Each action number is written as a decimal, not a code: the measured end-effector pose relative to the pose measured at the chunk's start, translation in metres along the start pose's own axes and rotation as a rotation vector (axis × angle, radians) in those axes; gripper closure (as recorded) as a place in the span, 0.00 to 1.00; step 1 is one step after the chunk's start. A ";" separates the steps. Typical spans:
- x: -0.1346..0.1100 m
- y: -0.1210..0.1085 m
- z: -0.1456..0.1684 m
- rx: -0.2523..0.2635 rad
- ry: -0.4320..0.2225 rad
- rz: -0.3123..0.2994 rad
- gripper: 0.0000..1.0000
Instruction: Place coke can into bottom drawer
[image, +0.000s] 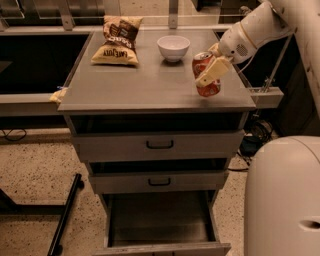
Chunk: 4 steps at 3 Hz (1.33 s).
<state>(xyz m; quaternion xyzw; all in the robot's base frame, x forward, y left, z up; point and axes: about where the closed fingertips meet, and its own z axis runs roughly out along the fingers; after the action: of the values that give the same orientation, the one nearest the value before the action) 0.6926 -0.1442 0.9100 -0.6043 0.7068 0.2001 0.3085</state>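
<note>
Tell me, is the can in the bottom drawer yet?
No, the gripper holds the can at the right side of the cabinet top, well above the open bottom drawer.

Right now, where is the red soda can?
In the camera view, the soda can is gripped by the pincer at the right side of the cabinet top, in front and to the right of the white bowl.

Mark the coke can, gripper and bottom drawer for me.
coke can (201, 64), camera view, red upper side.
gripper (210, 71), camera view, midway where it clamps the can, over the right side of the cabinet top (150, 85).
bottom drawer (160, 217), camera view, bare grey floor.
</note>
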 end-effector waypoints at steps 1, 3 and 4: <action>0.000 0.000 0.000 0.000 0.000 0.000 1.00; -0.018 0.055 -0.041 -0.017 -0.088 -0.062 1.00; -0.026 0.123 -0.070 -0.078 -0.200 -0.099 1.00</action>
<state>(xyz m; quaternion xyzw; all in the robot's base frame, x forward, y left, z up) 0.5607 -0.1474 0.9674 -0.6273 0.6333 0.2714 0.3631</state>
